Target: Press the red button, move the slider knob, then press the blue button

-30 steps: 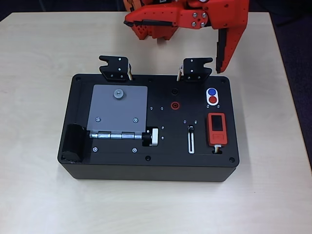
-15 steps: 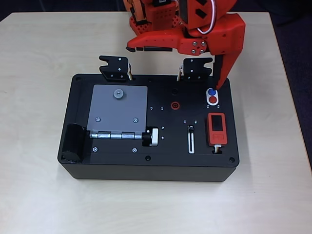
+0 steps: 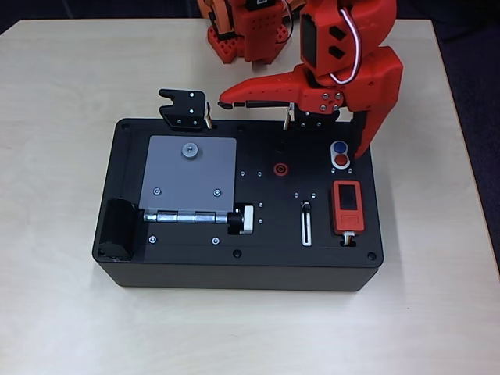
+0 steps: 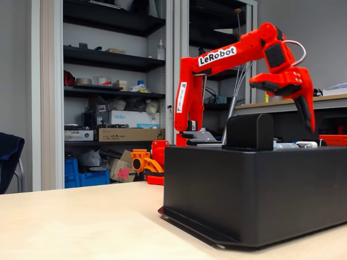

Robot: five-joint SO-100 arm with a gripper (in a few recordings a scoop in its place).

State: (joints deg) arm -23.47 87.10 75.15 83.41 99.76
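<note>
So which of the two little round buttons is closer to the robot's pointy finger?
The red button. The orange finger's tip sits just right of it in the overhead view. The blue button is its twin, one spot farther back in the same white oval.

box point(image 3: 195, 266) on counter point(image 3: 62, 94) | blue button point(image 3: 339, 147) just behind red button point(image 3: 341, 160) | slider knob point(image 3: 306, 207) in front, to their left in overhead view
</note>
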